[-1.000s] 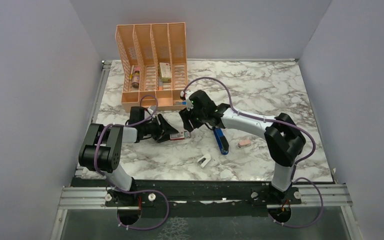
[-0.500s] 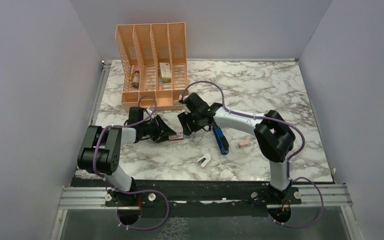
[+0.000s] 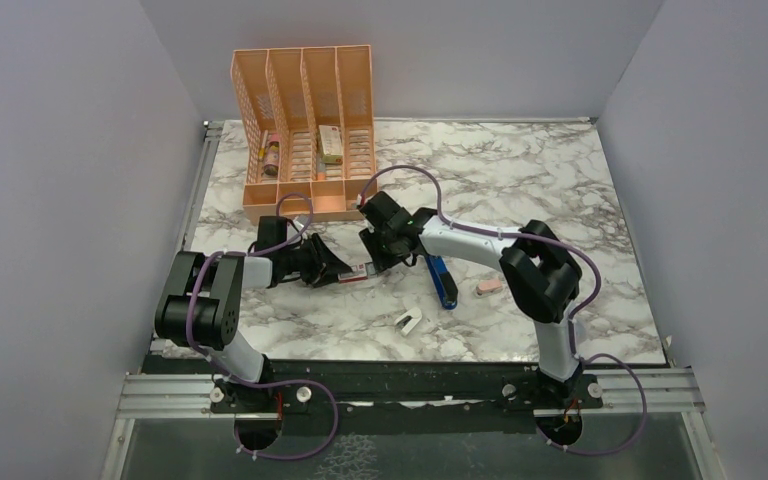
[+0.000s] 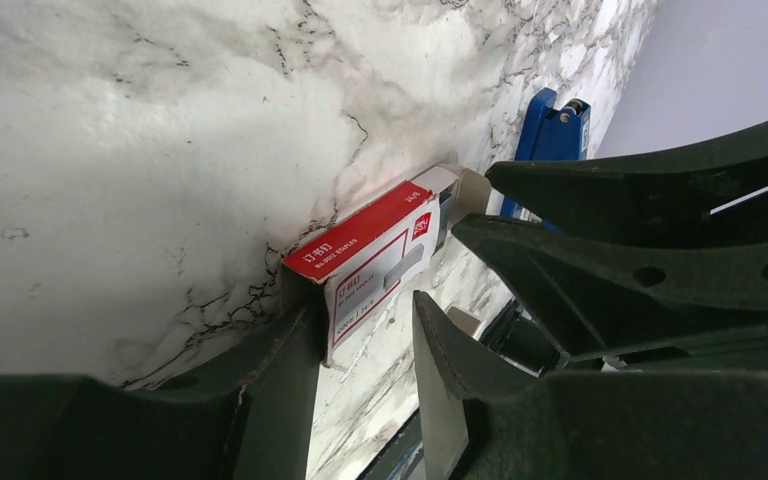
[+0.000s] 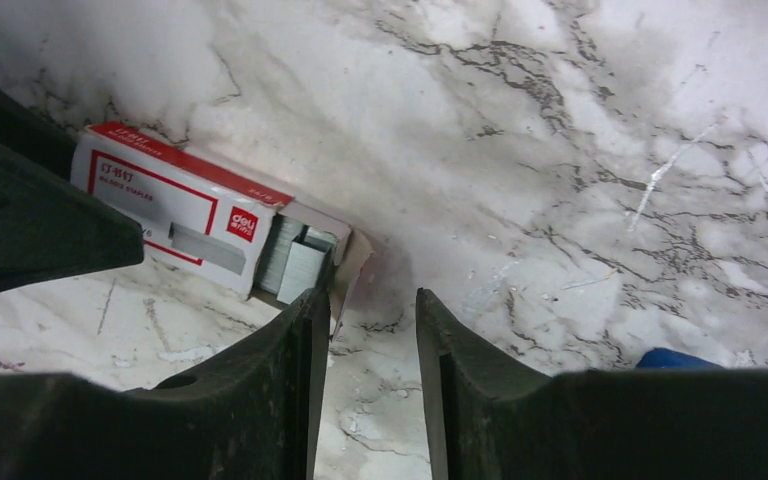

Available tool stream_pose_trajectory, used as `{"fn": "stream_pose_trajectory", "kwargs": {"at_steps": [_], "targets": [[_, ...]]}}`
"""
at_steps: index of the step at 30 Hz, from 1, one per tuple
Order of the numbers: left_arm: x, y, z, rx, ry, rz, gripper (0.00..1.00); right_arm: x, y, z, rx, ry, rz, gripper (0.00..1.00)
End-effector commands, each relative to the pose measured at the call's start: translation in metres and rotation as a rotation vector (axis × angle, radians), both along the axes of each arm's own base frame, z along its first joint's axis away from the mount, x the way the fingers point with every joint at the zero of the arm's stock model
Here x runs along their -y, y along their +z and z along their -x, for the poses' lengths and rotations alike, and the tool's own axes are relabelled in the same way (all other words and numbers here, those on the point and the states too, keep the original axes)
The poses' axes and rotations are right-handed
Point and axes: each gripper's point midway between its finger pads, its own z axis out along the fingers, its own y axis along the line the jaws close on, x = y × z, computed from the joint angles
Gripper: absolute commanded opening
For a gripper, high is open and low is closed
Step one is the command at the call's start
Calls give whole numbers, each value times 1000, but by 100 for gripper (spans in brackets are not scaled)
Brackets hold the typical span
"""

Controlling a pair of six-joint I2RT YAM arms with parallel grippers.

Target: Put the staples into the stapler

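Two sets of jaws are met head-on low over the marble surface (image 3: 520, 190), with the red box (image 4: 360, 250) of staples (image 5: 293, 262) laid flat between them. The left jaws are set part-way open around one end of the box. One finger (image 4: 275, 365) is seen touching the box's side and the other finger (image 4: 440, 370) is just beside the opposite side. Whether that second finger bears on the box cannot be told, so a grip cannot be confirmed.

At the end of the box away from the left jaws, the inner tray (image 5: 352, 262) stands slightly out, and grey staple strips are exposed in it. The right jaws are set part-way open at that end, with bare marble seen in the gap. The tray's end flap is touched by the tip of one finger (image 5: 280, 390), and nothing is clamped.

The stapler (image 3: 443, 281), blue and black, is laid flat just past the right jaws, on the side away from the left jaws and apart from the box. A pink eraser (image 3: 488, 287) is seen further out beyond the stapler. A small white clip (image 3: 409, 321) is seen near the right jaws, towards the arm bases. An orange organiser (image 3: 305, 130) is stood behind both sets of jaws.
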Motion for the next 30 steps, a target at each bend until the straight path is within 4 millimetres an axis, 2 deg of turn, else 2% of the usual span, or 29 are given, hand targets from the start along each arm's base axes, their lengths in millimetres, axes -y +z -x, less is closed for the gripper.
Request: {"fn": "stream_pose_trajectory", "kwargs": {"at_steps": [1, 5, 12, 16, 21, 30], "targets": [[-3, 1, -5, 30, 14, -19, 39, 8, 11, -10, 56, -68, 16, 39], [-4, 1, -4, 28, 14, -21, 38, 6, 9, -11, 54, -71, 15, 28], [-9, -2, -5, 18, 36, -46, 32, -3, 5, -8, 25, -43, -8, 21], [-16, -3, -6, 16, 54, -56, 31, -2, 4, -10, 26, -49, 3, 3], [-20, -2, -6, 36, 58, -58, 29, -1, 6, -15, 37, -57, -2, 1], [-16, 0, -4, 54, 45, -27, 0, -3, 10, -23, 37, -56, -31, 1]]}}
